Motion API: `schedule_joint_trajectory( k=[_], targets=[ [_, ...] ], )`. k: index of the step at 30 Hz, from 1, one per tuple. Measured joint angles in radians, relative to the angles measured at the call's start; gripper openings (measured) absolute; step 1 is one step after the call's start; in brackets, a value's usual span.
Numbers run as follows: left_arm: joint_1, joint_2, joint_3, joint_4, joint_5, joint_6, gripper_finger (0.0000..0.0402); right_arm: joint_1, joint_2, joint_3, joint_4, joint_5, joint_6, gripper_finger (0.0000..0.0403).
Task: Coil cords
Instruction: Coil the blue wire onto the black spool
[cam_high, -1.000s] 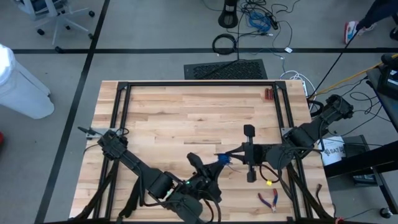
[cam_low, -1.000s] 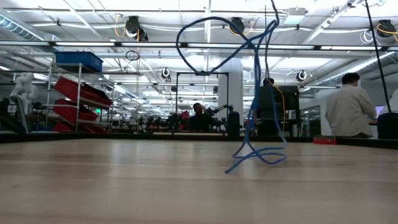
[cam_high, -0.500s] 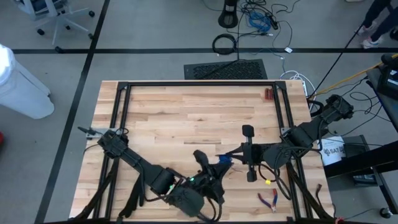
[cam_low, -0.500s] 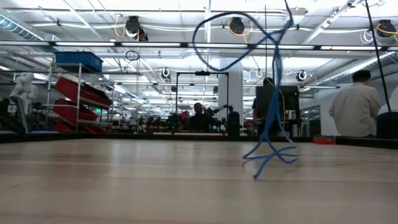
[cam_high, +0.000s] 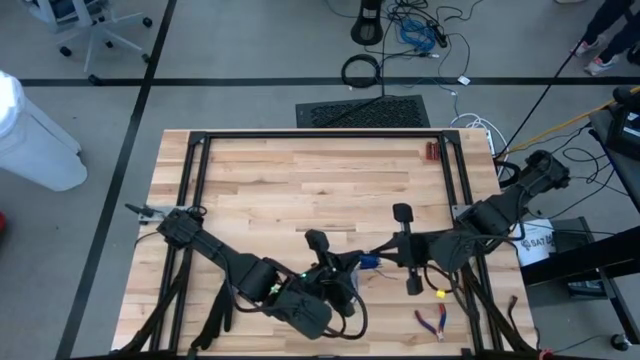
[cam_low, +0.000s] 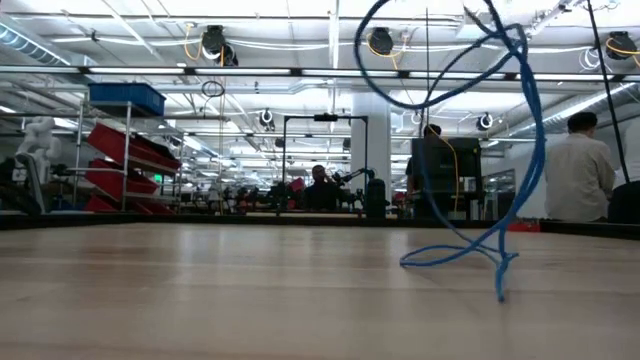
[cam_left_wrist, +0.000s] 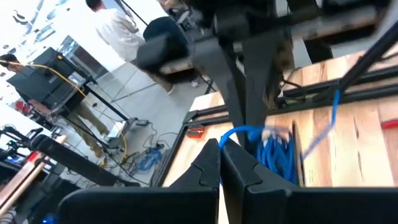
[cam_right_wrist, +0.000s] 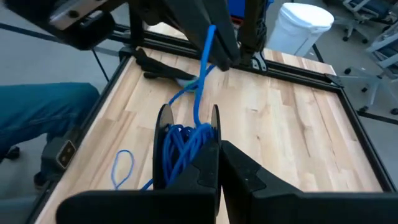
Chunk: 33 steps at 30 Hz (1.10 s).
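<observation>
Table (cam_high: 300, 170): pale butcher-block wood, bordered by a black frame, set on a grey floor (cam_high: 250, 60) crossed by dark tape lines.
Office chair (cam_high: 95, 25): pale, on castors, seen beyond the table's far left corner.
White bin (cam_high: 35, 135): cylindrical, placed just off the table's left side.
Black mat (cam_high: 362, 110): laid on the floor at the far edge; a black cable ring (cam_high: 361, 70) and loose cables (cam_high: 425, 30) are found beyond it.
Ceiling (cam_low: 150, 30): open, hung with strip lights, pipes and cable reels.
Shelving (cam_low: 125, 150): fitted with red bins and one blue bin.
Column (cam_low: 375, 150): white, mid-room.
Persons: one seated (cam_low: 318, 188) far off, one standing (cam_low: 578, 170) in a pale shirt.
</observation>
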Motion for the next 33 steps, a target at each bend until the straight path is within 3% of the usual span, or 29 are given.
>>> schedule_joint_trajectory(
  k=[10, 14, 23, 28, 33],
  targets=[
    [-0.041, -0.004, 0.000, -0.144, 0.031, -0.075, 0.0001, 0.068, -0.040, 0.000, 0.026, 0.016, -0.012, 0.0000],
    [-0.060, -0.004, 0.000, -0.164, 0.032, -0.071, 0.0007, 0.102, -0.060, 0.000, 0.032, 0.107, -0.015, 0.0000],
    [-0.092, -0.004, 0.000, -0.163, 0.081, -0.029, 0.0071, 0.176, -0.093, 0.000, 0.032, 0.223, -0.015, 0.0000],
    [-0.090, -0.004, 0.000, -0.163, 0.083, -0.065, 0.0108, 0.211, -0.094, 0.000, 0.066, 0.281, -0.046, 0.0000],
    [-0.075, -0.004, -0.007, -0.161, 0.068, -0.157, 0.0118, 0.239, -0.094, 0.000, 0.128, 0.358, -0.099, 0.0000]
  ],
)
